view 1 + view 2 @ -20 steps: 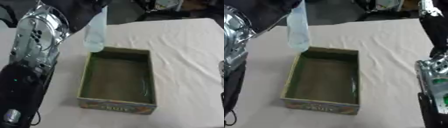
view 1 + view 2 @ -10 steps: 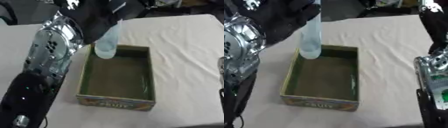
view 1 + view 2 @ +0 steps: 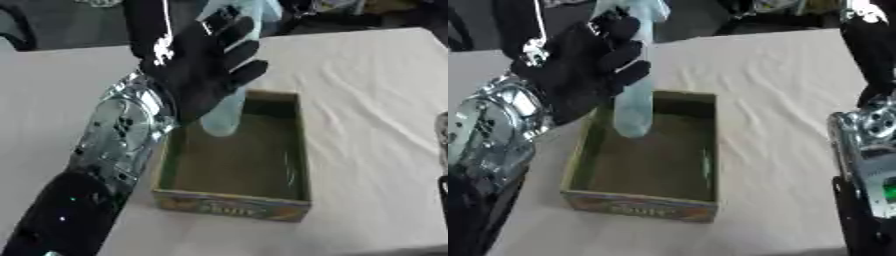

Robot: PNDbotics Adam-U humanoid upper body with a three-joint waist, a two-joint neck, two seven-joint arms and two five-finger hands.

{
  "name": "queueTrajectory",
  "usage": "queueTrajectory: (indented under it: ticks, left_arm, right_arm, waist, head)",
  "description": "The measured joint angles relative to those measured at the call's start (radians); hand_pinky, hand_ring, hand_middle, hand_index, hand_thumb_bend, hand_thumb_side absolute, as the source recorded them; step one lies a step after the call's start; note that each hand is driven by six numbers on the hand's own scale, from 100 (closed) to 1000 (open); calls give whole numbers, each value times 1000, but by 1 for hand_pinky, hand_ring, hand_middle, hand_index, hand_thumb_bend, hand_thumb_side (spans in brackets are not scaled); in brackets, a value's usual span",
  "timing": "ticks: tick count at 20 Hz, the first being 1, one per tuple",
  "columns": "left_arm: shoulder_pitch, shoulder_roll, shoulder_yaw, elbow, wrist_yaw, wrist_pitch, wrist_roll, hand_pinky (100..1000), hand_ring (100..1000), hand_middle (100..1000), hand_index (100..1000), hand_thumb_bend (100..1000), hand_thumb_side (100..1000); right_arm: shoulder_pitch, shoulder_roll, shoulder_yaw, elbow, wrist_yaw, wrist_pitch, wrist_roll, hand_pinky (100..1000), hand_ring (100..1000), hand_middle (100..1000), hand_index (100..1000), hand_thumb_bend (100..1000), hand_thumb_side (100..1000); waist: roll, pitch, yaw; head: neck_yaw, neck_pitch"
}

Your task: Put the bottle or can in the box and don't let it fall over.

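Pale blue bottle (image 3: 633,107) upright, bottom above box (image 3: 233,201). Left hand (image 3: 198,70) curled round bottle. Box on cloth-covered table (image 3: 367,100). Right arm at right edge, hand partly seen.

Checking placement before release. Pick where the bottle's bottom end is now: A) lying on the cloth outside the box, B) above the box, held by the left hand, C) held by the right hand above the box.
B: the left hand has its fingers curled round the pale bottle, whose bottom end is still above the box.
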Motion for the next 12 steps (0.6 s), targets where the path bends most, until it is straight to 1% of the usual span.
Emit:
queueTrajectory:
  ticks: [4, 12]
  left_arm:
    - [34, -2, -15, 44, 8, -1, 1, 100, 100, 166, 948, 718, 1000]
    - [84, -2, -32, 114, 48, -19, 20, 100, 100, 131, 947, 698, 1000]
  right_arm:
    - [0, 0, -3, 0, -2, 0, -5, 843, 609, 807, 803, 673, 184]
    - [1, -1, -6, 0, -2, -4, -9, 843, 609, 806, 803, 673, 184]
  waist:
    - [2, 0, 4]
    - [7, 0, 12]
  head:
    - [-1, 0]
    - [-10, -1]
